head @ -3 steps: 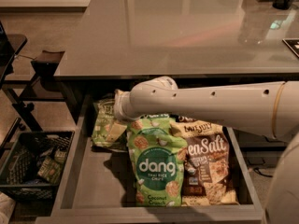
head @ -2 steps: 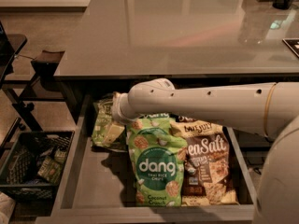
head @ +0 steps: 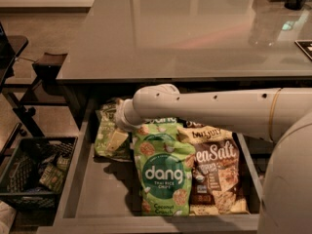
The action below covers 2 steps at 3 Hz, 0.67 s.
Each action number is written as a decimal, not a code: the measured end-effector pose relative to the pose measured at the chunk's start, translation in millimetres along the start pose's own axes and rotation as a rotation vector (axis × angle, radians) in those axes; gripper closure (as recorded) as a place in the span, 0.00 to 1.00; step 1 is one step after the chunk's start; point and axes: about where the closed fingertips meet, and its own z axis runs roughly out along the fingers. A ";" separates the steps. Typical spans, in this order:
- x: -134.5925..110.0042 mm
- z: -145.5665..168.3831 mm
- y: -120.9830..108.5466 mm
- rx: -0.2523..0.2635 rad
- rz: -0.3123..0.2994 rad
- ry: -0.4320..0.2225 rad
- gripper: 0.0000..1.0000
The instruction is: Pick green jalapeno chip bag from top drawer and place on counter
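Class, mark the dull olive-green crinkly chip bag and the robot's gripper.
Dull olive-green crinkly chip bag (head: 106, 143): camera view, lower front panel.
Gripper (head: 118, 124): camera view, arm's tip, over that bag's upper part.

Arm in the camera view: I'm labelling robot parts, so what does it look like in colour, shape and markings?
The arm is a smooth cream-white tube with a rounded joint, small dark dots along its side and a thin yellowish ring. Its pincer, at its tip inside the top drawer, is mostly hidden.
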 end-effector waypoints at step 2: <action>0.0 0.0 0.0 0.000 0.000 0.000 0.42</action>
